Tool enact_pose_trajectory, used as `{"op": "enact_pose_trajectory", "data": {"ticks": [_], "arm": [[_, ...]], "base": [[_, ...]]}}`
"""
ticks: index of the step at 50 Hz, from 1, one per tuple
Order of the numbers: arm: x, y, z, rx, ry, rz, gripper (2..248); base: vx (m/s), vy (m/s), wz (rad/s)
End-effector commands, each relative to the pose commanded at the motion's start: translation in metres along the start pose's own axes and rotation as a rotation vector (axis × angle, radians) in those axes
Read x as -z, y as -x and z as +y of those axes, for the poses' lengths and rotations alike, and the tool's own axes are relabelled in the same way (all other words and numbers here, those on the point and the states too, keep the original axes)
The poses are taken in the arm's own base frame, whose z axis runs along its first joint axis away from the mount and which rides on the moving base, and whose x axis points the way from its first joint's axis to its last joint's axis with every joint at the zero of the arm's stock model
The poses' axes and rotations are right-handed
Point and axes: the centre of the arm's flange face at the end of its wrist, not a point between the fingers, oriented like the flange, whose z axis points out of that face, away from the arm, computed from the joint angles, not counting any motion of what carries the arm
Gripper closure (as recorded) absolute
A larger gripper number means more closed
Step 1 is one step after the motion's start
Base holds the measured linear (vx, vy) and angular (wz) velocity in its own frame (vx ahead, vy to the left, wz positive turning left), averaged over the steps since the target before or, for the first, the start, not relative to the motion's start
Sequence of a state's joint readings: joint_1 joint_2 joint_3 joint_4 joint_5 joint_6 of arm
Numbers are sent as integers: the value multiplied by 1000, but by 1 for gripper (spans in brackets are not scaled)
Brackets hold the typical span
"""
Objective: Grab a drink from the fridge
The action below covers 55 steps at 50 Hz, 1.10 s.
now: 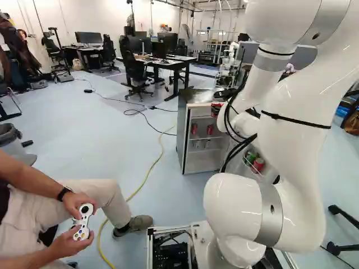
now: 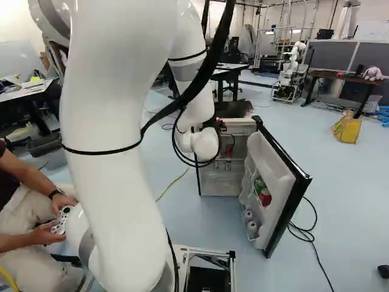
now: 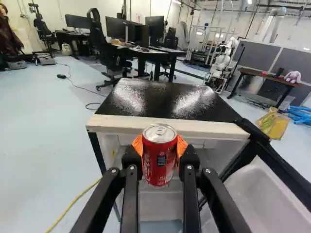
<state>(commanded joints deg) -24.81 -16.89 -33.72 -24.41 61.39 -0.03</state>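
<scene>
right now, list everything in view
soda can: one, red, between jaws
fridge: one, black-topped, beyond can
fridge door: one, white inside, open
shelf cans: two, red, inside fridge
door cans: two, red and green, in door
bag: one, yellow, beyond fridge door
monitors: 3+, black, on desks
office chairs: 2+, black, by desks
another robot: one, white, beyond fridge
game controller: one, white, left of base
cord: one, yellow, on floor
arm: one, white, from base
gripper: one, black, around can

white lettering (image 3: 147,165), on red can (image 3: 159,141)
</scene>
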Motion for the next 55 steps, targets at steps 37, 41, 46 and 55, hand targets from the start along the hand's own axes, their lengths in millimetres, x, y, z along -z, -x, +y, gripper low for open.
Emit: {"op": "enact_pose_trajectory", "data": {"ticks": [37,41,46,55], "arm": [[-17,-29,10,-9,59,64,163],[-21,-30,11,-12,65,66,163],[-26,-31,13,-16,71,69,163],[-35,-32,14,-17,73,73,163]], "base": [[0,0,0],[0,0,0],[0,0,0],[0,0,0]]}}
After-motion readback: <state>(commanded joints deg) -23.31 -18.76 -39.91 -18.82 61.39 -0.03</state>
